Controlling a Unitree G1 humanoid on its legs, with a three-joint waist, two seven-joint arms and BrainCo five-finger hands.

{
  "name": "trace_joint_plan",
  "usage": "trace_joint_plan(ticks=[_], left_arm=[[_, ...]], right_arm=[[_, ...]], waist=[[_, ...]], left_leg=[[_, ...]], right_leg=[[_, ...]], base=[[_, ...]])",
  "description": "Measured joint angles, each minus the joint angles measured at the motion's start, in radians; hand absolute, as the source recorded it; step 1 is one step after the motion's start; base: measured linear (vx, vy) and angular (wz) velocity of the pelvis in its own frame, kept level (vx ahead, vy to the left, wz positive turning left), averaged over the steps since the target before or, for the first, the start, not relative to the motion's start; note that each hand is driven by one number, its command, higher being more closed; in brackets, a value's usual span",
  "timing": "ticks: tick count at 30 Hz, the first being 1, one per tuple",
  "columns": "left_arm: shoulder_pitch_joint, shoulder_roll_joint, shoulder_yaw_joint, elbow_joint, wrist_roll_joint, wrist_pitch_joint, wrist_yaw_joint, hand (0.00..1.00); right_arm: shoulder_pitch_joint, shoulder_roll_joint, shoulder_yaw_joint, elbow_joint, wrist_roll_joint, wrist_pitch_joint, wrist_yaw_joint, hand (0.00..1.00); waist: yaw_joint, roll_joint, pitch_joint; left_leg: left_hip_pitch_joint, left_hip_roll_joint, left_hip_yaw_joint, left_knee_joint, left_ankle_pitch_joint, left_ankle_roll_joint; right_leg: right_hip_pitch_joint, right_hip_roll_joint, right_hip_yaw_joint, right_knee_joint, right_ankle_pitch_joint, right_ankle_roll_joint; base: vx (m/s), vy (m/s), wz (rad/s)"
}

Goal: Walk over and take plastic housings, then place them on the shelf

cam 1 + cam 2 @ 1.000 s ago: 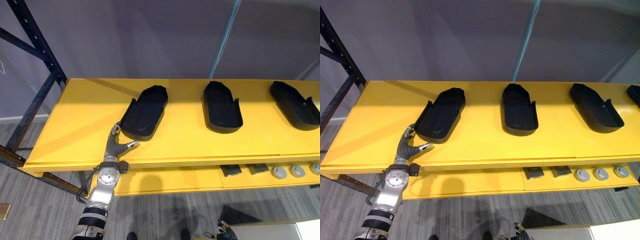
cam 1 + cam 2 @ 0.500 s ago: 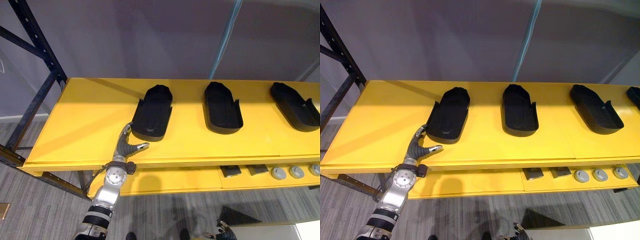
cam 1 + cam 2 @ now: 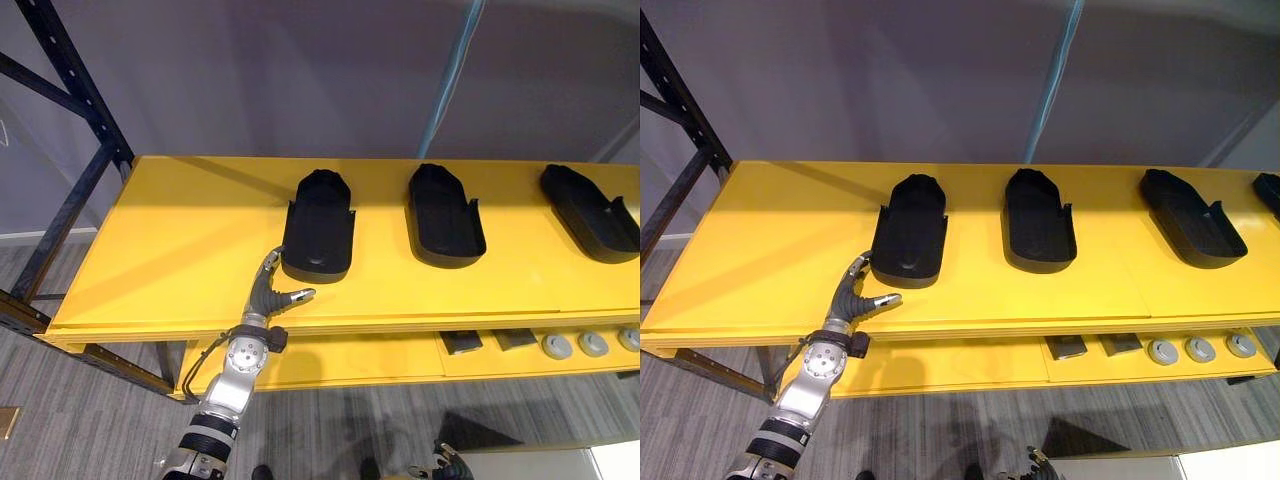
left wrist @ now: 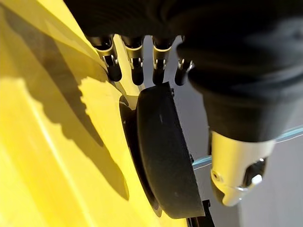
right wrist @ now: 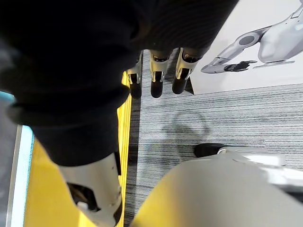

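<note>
Several black plastic housings lie in a row on the yellow shelf (image 3: 180,230). The leftmost housing (image 3: 320,225) lies straight, its closed end facing the shelf's front edge. My left hand (image 3: 272,290) is at that end, by its near left corner, open with the fingers (image 4: 137,66) straight at the housing (image 4: 165,156) rim and the thumb (image 4: 236,170) held apart. Further right lie a second housing (image 3: 443,215), a third (image 3: 590,210) and the tip of another (image 3: 1270,190). My right hand (image 5: 161,75) hangs open and low over the grey floor.
A lower yellow level under the shelf carries small grey round parts (image 3: 575,345) and dark blocks (image 3: 462,341). A dark blue rack upright (image 3: 80,110) stands at the left. A light blue pole (image 3: 450,75) rises behind the shelf against the grey wall.
The leftmost housing has turned from slanted to straight and slid right. My left hand has moved right along the shelf's front edge with it.
</note>
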Motion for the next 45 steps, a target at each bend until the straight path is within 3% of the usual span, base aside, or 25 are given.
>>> trace_joint_plan(ticks=[8, 9, 14, 17, 20, 25, 30, 34, 45], left_arm=[[0.076, -0.020, 0.125, -0.164, 0.009, 0.007, 0.099, 0.00], [0.087, -0.019, 0.133, -0.193, 0.012, 0.007, 0.107, 1.00], [0.167, -0.017, 0.067, -0.367, 0.031, -0.024, 0.099, 1.00], [0.201, -0.017, -0.049, -0.409, 0.028, -0.061, 0.049, 1.00], [0.216, -0.025, -0.119, -0.404, 0.027, -0.069, -0.003, 1.00], [0.208, -0.038, -0.181, -0.307, 0.020, -0.069, -0.069, 1.00], [0.159, -0.038, -0.219, -0.196, 0.044, -0.056, -0.086, 1.00], [0.098, -0.038, -0.229, -0.119, 0.064, -0.030, -0.085, 1.00], [-0.015, -0.038, -0.232, 0.001, 0.120, -0.011, -0.045, 1.00]], right_arm=[[0.004, 0.000, 0.000, 0.001, 0.001, 0.000, -0.007, 0.00], [0.005, 0.000, 0.000, 0.001, 0.001, 0.000, -0.008, 0.00], [0.007, -0.002, 0.000, 0.001, 0.001, 0.000, -0.008, 0.00], [0.006, -0.004, 0.002, 0.001, 0.000, 0.000, -0.007, 0.00], [0.003, -0.008, 0.024, 0.001, 0.000, 0.000, -0.007, 0.00], [0.002, -0.018, 0.039, 0.001, 0.000, 0.000, -0.008, 0.00], [0.000, -0.018, 0.039, 0.001, -0.001, 0.000, -0.008, 0.00], [-0.004, -0.018, 0.039, 0.001, -0.001, 0.000, -0.008, 0.00], [-0.007, -0.018, 0.038, 0.000, 0.000, 0.000, -0.009, 0.00]], waist=[[0.006, 0.001, 0.000], [0.008, 0.001, 0.000], [0.013, 0.004, 0.001], [0.021, 0.006, 0.001], [0.020, 0.011, -0.002], [0.019, 0.019, -0.007], [0.016, 0.019, -0.007], [0.004, 0.019, -0.008], [-0.019, 0.020, -0.006]], left_leg=[[0.006, 0.000, -0.008, 0.000, 0.000, 0.000], [0.006, 0.000, -0.010, 0.000, 0.000, 0.000], [0.006, -0.003, -0.025, 0.000, 0.000, 0.000], [0.006, -0.004, -0.024, 0.000, 0.000, 0.000], [0.003, -0.004, -0.023, 0.000, 0.000, 0.000], [-0.003, -0.004, -0.021, 0.000, 0.000, 0.000], [-0.003, -0.003, 0.004, 0.000, 0.000, 0.000], [-0.002, -0.002, 0.018, 0.000, 0.000, 0.000], [-0.003, -0.002, 0.045, 0.000, -0.001, 0.000]], right_leg=[[0.006, -0.001, -0.006, 0.001, 0.000, 0.000], [0.006, -0.001, -0.009, 0.000, 0.000, 0.000], [0.018, -0.004, -0.027, -0.005, -0.002, 0.001], [0.017, -0.005, -0.027, -0.005, -0.002, 0.001], [0.011, -0.005, -0.024, -0.004, -0.002, 0.001], [0.003, -0.004, -0.020, -0.004, -0.002, 0.001], [-0.009, -0.004, 0.003, 0.000, -0.001, 0.001], [-0.014, -0.002, 0.019, 0.001, 0.003, 0.002], [-0.039, -0.002, 0.048, -0.001, 0.018, 0.006]], base=[[0.00, 0.000, 0.01], [0.00, 0.000, 0.08], [0.00, 0.004, 0.11], [0.00, 0.004, 0.01], [-0.01, 0.005, -0.03], [0.00, 0.000, 0.00], [0.00, 0.005, -0.12], [0.00, 0.008, -0.11], [-0.03, 0.013, -0.08]])
